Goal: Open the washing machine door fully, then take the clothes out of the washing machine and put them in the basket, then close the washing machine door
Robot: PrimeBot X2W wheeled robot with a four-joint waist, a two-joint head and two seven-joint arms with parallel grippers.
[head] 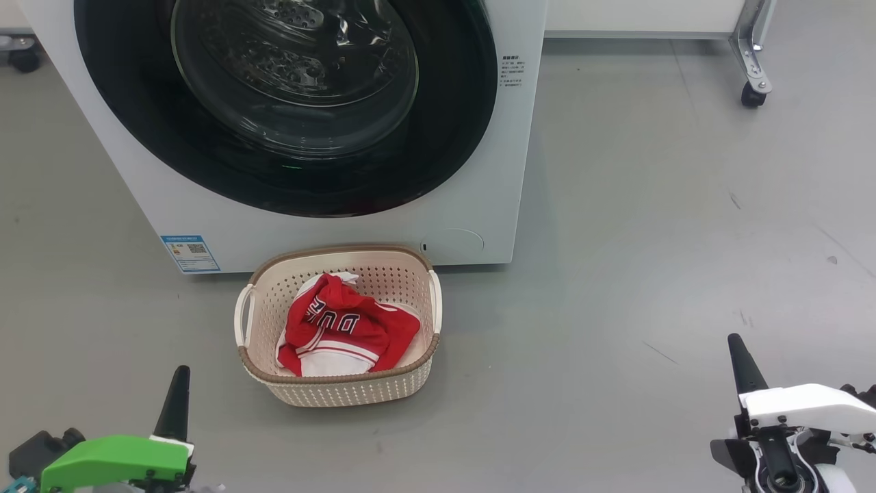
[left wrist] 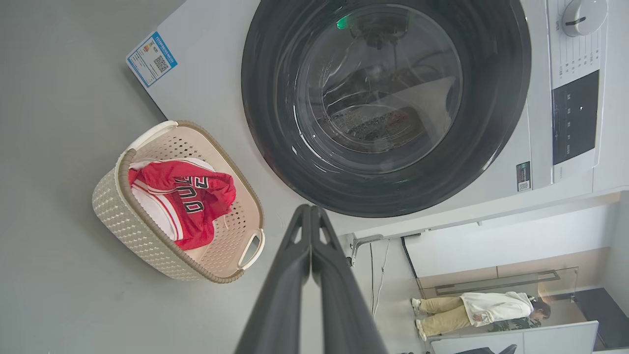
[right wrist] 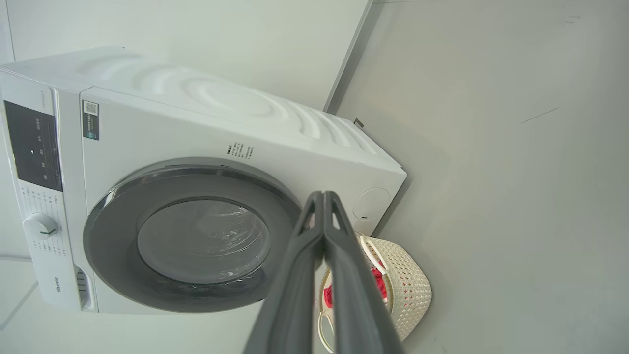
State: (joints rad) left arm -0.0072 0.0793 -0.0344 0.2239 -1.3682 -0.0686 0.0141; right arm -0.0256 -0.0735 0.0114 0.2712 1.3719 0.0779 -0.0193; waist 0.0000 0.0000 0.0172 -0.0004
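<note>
The washing machine (head: 328,233) (left wrist: 206,83) (right wrist: 196,132) stands in front of me with its round black-rimmed door (head: 287,103) (left wrist: 385,105) (right wrist: 191,236) flat against the front. On the floor before it sits the cream basket (head: 342,387) (left wrist: 132,221) (right wrist: 408,285), holding the clothes (head: 342,329) (left wrist: 189,196) (right wrist: 378,280), a red jersey with white trim. My left gripper (head: 179,383) (left wrist: 311,214) is shut and empty at the lower left, well short of the basket. My right gripper (head: 738,352) (right wrist: 324,199) is shut and empty at the lower right.
Grey floor (head: 650,239) spreads to the right of the machine. A metal frame leg on a caster (head: 753,92) stands at the far right back. A person (left wrist: 481,307) stands in the distance in the left wrist view.
</note>
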